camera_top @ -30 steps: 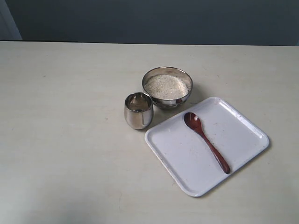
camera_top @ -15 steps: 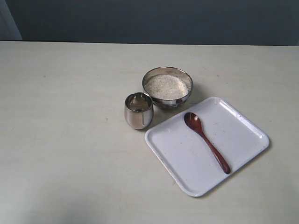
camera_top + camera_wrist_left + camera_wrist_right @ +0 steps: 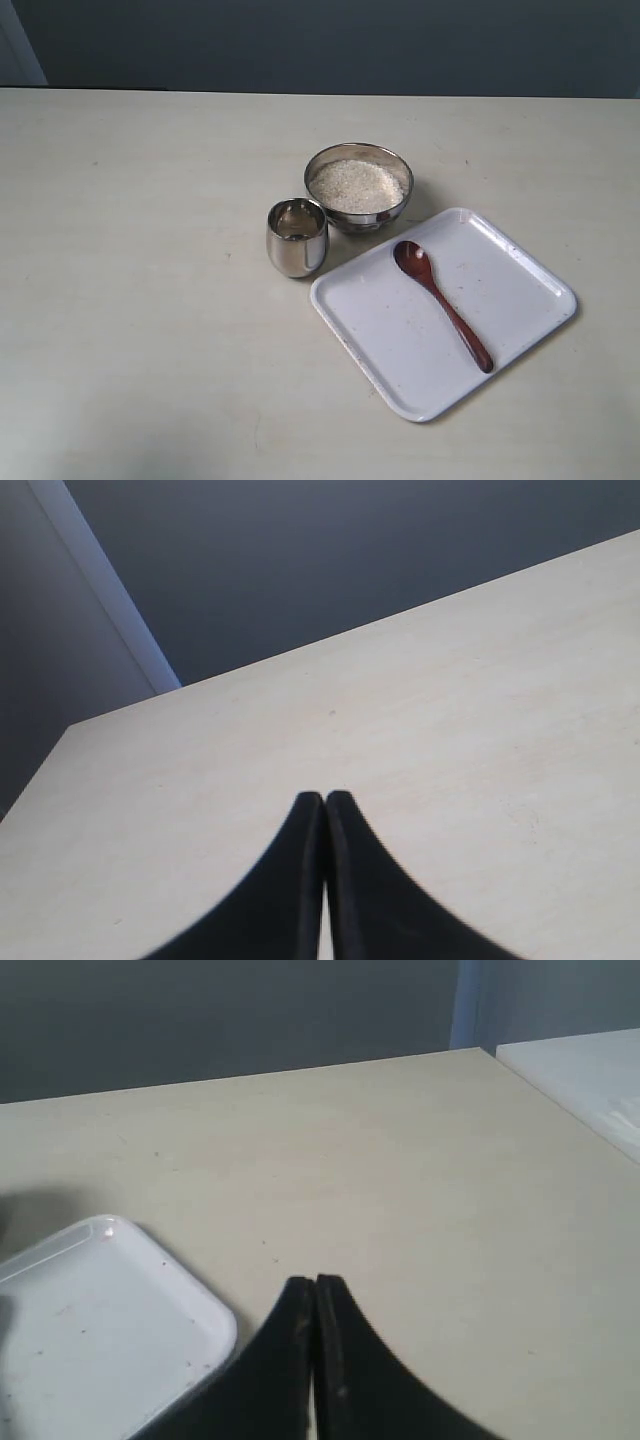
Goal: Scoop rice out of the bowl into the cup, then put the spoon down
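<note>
In the exterior view a shiny steel bowl (image 3: 359, 187) stands mid-table, filled with white rice (image 3: 356, 185). The small rounded steel cup (image 3: 297, 237) stands just left of and in front of it. A dark reddish-brown wooden spoon (image 3: 441, 302) lies on the white tray (image 3: 400, 350), its oval bowl toward the steel bowl. Neither gripper shows in the exterior view. My left gripper (image 3: 324, 798) is shut and empty over bare table. My right gripper (image 3: 315, 1282) is shut and empty beside a corner of the tray (image 3: 90, 1310).
The table (image 3: 140, 300) is a pale cream surface with a dark wall behind its far edge. In the right wrist view a second pale surface (image 3: 590, 1080) adjoins the table's far corner.
</note>
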### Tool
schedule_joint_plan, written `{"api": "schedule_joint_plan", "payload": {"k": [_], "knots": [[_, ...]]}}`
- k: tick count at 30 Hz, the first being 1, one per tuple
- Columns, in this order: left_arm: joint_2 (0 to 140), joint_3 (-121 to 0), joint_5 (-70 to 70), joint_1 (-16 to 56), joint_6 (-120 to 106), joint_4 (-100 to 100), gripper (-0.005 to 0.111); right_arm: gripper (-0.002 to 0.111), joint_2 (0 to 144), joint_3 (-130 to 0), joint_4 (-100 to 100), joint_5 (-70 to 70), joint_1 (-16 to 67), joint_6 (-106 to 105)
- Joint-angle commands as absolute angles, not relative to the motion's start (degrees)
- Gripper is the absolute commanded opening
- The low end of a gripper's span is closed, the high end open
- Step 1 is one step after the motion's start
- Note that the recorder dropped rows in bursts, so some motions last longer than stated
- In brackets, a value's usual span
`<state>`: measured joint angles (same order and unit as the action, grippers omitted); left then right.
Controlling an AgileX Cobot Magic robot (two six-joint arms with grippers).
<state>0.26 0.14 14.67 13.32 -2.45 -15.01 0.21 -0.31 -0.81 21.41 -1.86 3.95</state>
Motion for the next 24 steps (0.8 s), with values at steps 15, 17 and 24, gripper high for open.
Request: {"api": "schedule_joint_plan", "payload": {"k": [15, 17, 24], "knots": [[0.0, 0.0, 14.2, 13.7, -2.0, -15.0, 0.001, -0.001, 0.0, 0.0, 1.7, 20.5, -2.1, 3.0], [0.0, 0.0, 14.2, 13.7, -2.0, -15.0, 0.001, -0.001, 0.0, 0.0, 1.7, 20.5, -2.1, 3.0], [0.0, 0.0, 14.2, 13.7, -2.0, -15.0, 0.001, -0.001, 0.0, 0.0, 1.7, 20.5, -2.1, 3.0]]}}
